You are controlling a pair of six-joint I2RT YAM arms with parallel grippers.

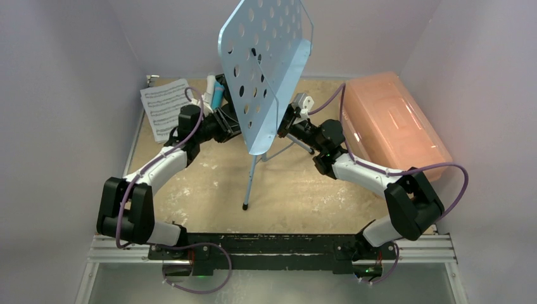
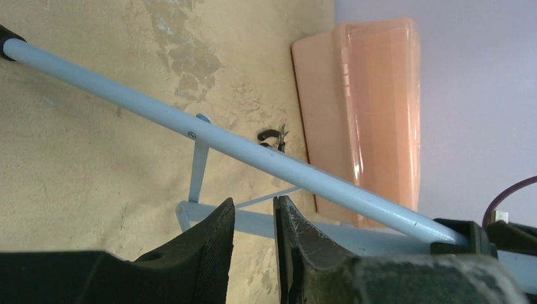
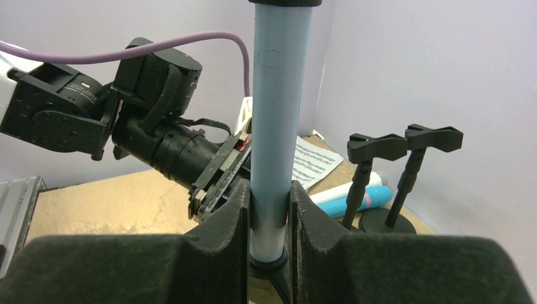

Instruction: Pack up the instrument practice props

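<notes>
No words, brands or numbers can be read. The sheet-music page [image 1: 166, 107] shows printed staves, too small to decipher.

Pale lilac walls [image 1: 76, 63], worn tan tabletop [image 1: 304, 190]

Left arm [image 1: 159, 166] and right arm [image 1: 362, 170] have white links and black joints. Purple cables [image 1: 467, 180] loop alongside. Fingers [image 3: 190, 266] are black.

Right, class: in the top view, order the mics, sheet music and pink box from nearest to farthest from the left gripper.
1. Mics, just beyond the left gripper.
2. Sheet music, back left corner.
3. Pink box, far right side.
</notes>
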